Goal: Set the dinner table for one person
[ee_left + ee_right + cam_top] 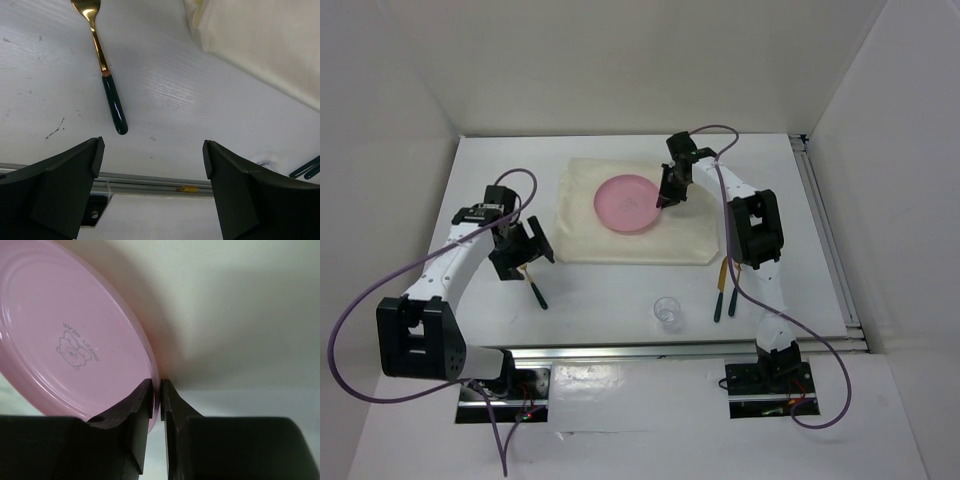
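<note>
The dinner table (490,165) is the white tabletop. A pink plate (625,203) lies on a cream cloth (585,235) at the middle back. My right gripper (665,197) is shut on the plate's right rim; in the right wrist view the jaws (160,395) pinch the rim of the plate (75,340), which throws a shadow on the cloth (240,315). My left gripper (522,255) is open and empty, above a spoon (535,290) with a gold bowl and dark green handle. The spoon (106,82) lies ahead of the left gripper (152,160).
A small clear glass (667,311) stands near the front edge at the middle. Two dark-handled utensils (725,298) lie side by side right of it, their handle tips (306,169) showing in the left wrist view. A metal rail (680,347) runs along the near edge.
</note>
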Robot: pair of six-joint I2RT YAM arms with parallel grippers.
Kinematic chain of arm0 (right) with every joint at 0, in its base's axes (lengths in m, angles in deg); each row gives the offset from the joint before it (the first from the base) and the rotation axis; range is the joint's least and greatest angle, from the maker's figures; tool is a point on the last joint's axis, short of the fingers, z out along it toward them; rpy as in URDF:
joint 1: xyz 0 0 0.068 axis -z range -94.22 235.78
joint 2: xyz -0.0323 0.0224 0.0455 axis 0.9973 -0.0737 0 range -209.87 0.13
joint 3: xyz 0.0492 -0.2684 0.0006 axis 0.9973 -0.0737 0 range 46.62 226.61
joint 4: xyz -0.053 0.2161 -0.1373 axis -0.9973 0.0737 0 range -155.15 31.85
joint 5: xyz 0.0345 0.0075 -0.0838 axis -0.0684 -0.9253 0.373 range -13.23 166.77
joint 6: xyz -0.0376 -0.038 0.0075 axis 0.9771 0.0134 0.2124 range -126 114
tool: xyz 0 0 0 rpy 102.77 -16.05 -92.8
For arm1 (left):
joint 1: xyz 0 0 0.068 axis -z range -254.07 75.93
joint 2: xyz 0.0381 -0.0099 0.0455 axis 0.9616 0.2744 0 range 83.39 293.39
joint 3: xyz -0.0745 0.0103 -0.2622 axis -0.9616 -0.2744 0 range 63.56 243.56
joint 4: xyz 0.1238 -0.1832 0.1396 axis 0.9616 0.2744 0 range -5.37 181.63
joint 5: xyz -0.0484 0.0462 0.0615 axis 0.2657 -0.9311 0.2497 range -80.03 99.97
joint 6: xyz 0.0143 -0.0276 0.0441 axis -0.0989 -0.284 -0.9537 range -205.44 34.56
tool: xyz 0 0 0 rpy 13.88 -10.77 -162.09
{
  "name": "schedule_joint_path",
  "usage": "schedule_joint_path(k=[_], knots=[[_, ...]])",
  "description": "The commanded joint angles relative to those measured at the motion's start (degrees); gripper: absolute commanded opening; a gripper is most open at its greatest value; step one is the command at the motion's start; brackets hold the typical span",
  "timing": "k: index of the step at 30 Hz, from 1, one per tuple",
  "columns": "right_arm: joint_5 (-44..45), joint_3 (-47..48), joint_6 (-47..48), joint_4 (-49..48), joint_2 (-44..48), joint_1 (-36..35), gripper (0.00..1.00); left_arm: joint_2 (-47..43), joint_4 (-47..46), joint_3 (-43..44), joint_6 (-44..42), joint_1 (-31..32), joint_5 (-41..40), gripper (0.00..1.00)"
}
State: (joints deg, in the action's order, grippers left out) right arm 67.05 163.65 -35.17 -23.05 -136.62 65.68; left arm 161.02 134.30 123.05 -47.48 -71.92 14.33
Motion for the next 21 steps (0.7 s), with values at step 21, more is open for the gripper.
schedule_joint_path(k=[21], knots=[[1.3, -8.8, -1.9, -1.6, 9.6, -0.5, 0.00, 0.8, -1.1, -3.2, -0.2, -5.1, 1.8, 1.00]])
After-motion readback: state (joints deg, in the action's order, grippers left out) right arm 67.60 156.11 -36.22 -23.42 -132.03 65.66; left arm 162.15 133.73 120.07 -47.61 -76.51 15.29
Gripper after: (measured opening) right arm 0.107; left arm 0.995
